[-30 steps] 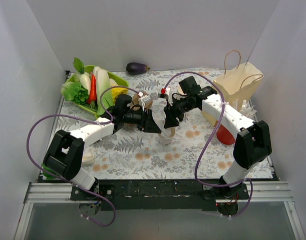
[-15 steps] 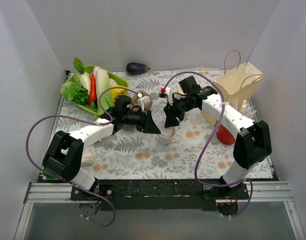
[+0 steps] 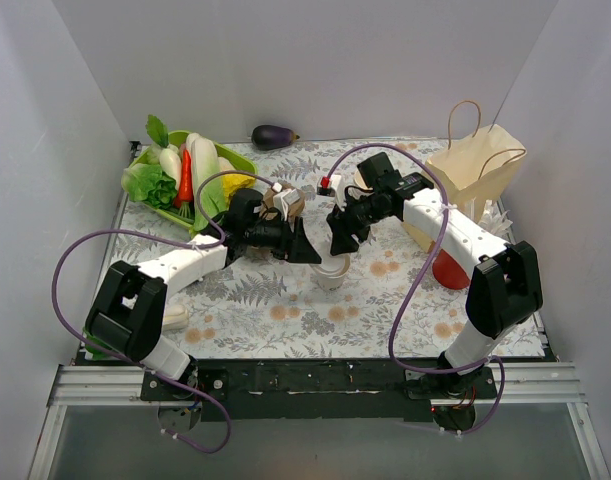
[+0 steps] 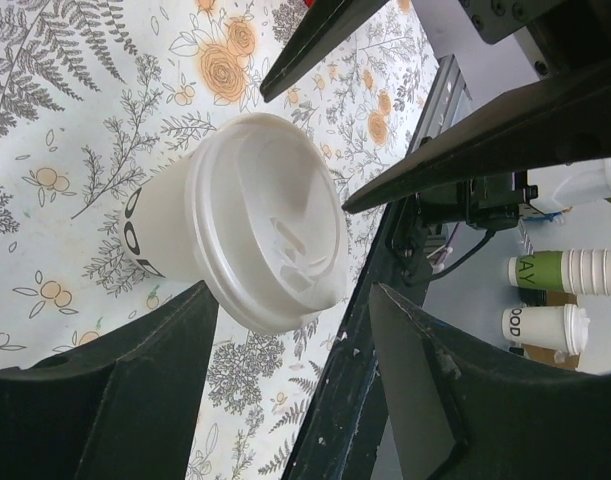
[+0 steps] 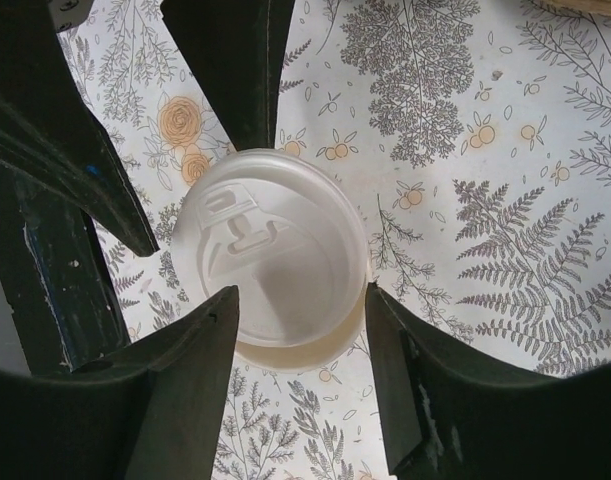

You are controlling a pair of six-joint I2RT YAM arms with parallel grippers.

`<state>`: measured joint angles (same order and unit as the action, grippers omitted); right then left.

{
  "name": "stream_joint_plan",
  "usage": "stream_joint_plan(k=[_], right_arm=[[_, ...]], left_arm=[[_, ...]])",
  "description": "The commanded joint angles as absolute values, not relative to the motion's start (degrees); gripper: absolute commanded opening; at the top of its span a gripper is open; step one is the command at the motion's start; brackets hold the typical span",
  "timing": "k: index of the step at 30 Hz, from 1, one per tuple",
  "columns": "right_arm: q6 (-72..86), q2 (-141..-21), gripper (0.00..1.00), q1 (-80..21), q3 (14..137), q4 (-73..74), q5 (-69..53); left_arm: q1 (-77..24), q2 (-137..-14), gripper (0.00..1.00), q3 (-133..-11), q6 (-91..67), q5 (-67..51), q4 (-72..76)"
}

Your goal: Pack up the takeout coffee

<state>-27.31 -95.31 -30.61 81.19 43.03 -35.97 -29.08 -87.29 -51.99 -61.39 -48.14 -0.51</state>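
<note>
The takeout coffee (image 3: 332,271), a cream-white paper cup with a white lid, stands upright on the floral cloth at mid-table. In the left wrist view the cup (image 4: 247,235) shows dark print on its side. My left gripper (image 3: 307,250) is open just left of it, and the cup lies ahead of its open fingers (image 4: 293,300). My right gripper (image 3: 340,244) is open just above the cup, and in the right wrist view its fingers (image 5: 300,292) straddle the lid (image 5: 275,255) without touching it.
A tan paper bag (image 3: 475,170) with handles stands open at the back right. A red cup (image 3: 447,270) sits by the right arm. A green tray of vegetables (image 3: 185,180) is at the back left, an eggplant (image 3: 273,135) behind it.
Both grippers have shifted only slightly beside the cup. The cup has not moved.
</note>
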Motion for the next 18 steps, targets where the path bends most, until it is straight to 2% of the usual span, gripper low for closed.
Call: stream_joint_plan(k=[1,18], right_arm=[[-24.53,-93.08,0.63,-30.15,80.51,41.4,-34.89],[-20.74,-93.08,0.66,-27.42,78.14,40.96,-36.65]], left_arm=[[-29.35,-87.71,0.62,-54.84,-60.47,-47.11,-1.32],[-30.85,-90.26,0.65,-57.39,-60.03,-44.3,-2.2]])
